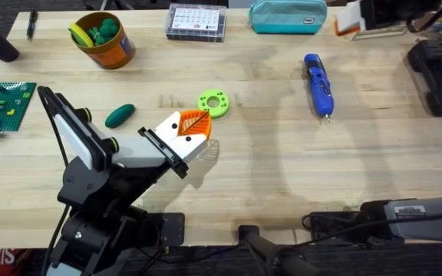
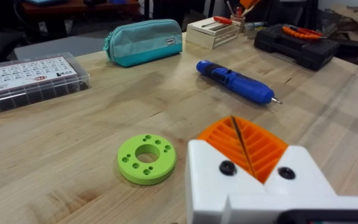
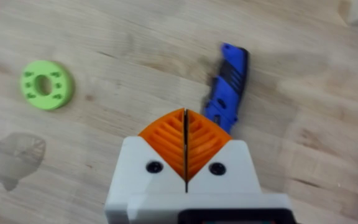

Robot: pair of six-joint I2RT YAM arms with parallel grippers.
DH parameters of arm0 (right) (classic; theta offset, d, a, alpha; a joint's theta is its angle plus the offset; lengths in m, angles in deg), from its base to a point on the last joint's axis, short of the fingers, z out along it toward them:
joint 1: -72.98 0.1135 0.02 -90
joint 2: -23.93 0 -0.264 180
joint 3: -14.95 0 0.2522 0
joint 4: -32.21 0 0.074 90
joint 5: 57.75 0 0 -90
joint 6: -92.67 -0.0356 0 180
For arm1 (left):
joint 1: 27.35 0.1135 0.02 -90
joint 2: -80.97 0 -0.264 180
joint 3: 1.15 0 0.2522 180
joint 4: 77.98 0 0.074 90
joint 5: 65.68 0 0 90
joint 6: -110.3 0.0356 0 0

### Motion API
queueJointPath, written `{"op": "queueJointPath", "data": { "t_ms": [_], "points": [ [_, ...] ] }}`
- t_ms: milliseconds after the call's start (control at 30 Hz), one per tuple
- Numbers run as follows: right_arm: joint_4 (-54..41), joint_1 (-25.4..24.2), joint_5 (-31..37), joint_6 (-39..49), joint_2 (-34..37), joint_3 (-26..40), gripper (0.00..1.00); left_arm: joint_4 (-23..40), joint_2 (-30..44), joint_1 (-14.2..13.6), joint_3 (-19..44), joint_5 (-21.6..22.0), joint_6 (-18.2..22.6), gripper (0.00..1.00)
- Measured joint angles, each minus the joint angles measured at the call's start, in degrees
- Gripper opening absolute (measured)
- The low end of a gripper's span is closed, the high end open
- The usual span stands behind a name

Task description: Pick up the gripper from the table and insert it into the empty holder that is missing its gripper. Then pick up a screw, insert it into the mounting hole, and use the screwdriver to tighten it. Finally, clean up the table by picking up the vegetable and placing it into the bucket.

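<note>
Left hand (image 1: pixel 196 123) closed beside ring (image 1: pixel 214 102) | screwdriver (image 1: pixel 318 83) apart

I am logging: lime ring (image 1: pixel 214 102) lying mid-table; clear parts box (image 1: pixel 196 21) and teal pouch (image 1: pixel 288 15) sitting along far edge; black tool case (image 1: pixel 438 73) resting far right; green brick baseplate (image 1: pixel 2 106) lying left.

Tabletop (image 1: pixel 282 176), wood. Far-left corner: orange-brown bucket (image 1: pixel 106 42), upright, w/ green & yellow bits inside. Far edge, centre: clear parts box (image 1: pixel 196 21); teal pouch (image 1: pixel 288 15) beside it. Centre: lime ring (image 1: pixel 214 102), flat. Left gripper (image 1: pixel 198 123), orange pads pressed together, tips just beside ring. Dark green vegetable (image 1: pixel 119 115) near left edge. Blue screwdriver (image 1: pixel 318 84) right of centre, bit toward near edge. Left edge: green brick plate (image 1: pixel 2 107).
</note>
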Motion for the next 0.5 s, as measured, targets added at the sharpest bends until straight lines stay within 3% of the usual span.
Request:
{"op": "queueJointPath", "data": {
  "t_ms": [500],
  "points": [
    [2.19, 2.96, -0.15, -3.32, 1.77, -0.03, 0.02, -0.11, 0.0, 0.0, 0.0, -0.02, -0.03, 0.016]
  ]
}}
